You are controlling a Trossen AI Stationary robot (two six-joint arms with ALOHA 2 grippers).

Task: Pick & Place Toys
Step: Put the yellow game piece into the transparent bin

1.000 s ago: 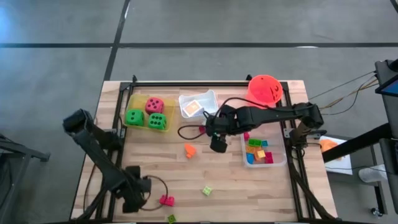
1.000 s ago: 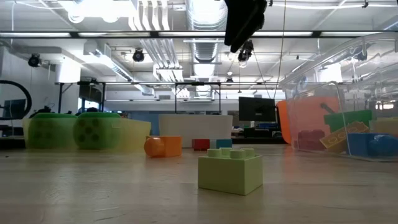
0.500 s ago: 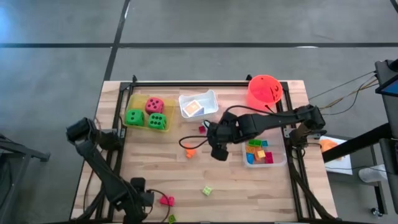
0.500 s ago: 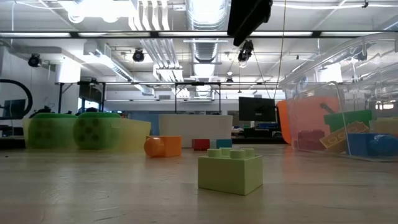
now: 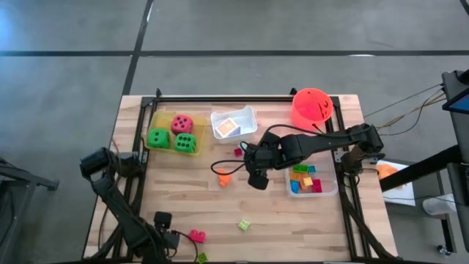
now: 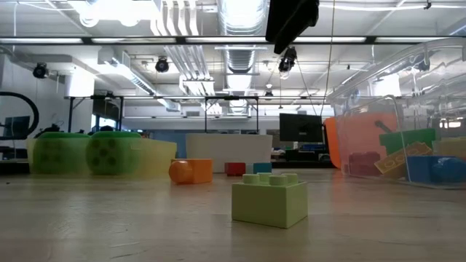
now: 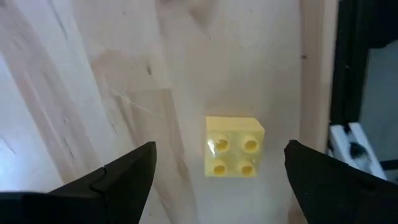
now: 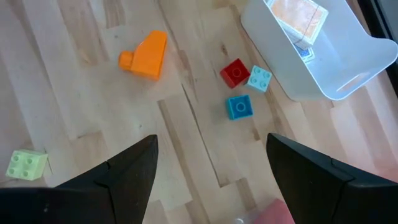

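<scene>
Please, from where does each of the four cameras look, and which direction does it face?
High view: above, facing straight down; table, both arms.
Low view: table-top height, facing level into the room; an arm's dark part at top, pale green brick in front.
Left wrist view: on the left arm, facing down at a yellow brick; open jaws.
Right wrist view: on the right arm, facing down; open jaws, orange brick.
Shared: the orange brick, the pale green brick.
</scene>
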